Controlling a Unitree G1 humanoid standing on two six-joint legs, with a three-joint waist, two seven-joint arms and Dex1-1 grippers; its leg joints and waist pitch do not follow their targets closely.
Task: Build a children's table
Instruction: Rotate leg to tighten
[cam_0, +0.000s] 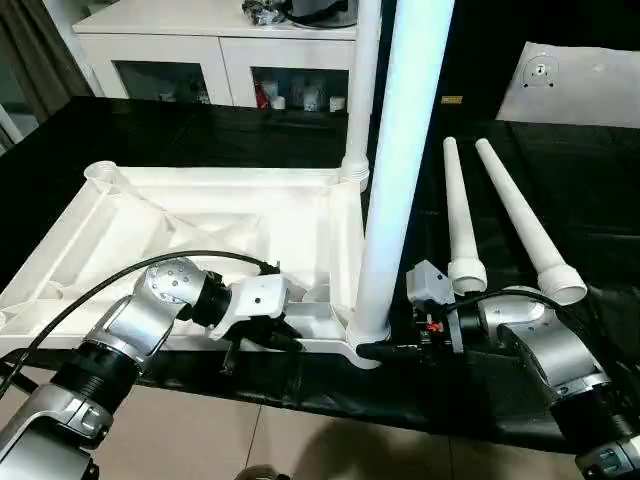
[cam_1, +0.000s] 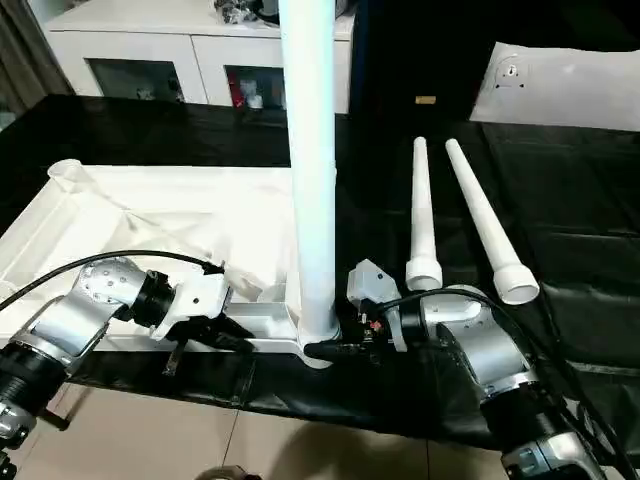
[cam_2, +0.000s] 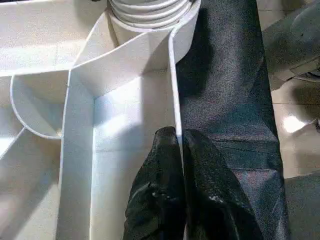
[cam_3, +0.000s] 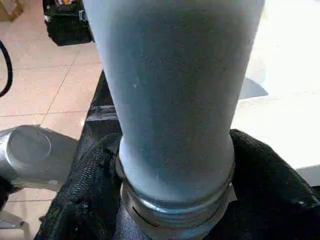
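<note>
- Two legs already upright in the tabletop (cam_0: 200, 215), which lies ribbed side up across the left and centre of the head views: near leg (cam_0: 395, 170) at lower centre, far leg (cam_0: 360, 90) at upper centre.
- Two loose legs (cam_0: 462, 215) lying side by side right of centre on the black work table (cam_0: 560, 180), wide threaded ends toward the bottom edge.
- Judged light and stiff throughout (thin-walled moulded plastic, smooth and probably slippery on the tapered shafts); best taken low, near the threaded collar, where the tube is widest and the ridges give purchase.
- Thin rim and ribs of the tabletop likely to flex if pinched hard; good enough for steadying, though.
- Left gripper (cam_2: 181, 150) at lower left of centre, fingers clamped together on the near rim of the tabletop, one finger on each side of the wall.
- Right gripper (cam_3: 175, 200) at lower centre, fingers apart around the collar of the near leg, one on each side; firm grip or not, cannot tell.
- White cabinet (cam_0: 220, 50) along the top left, beyond the work table.
</note>
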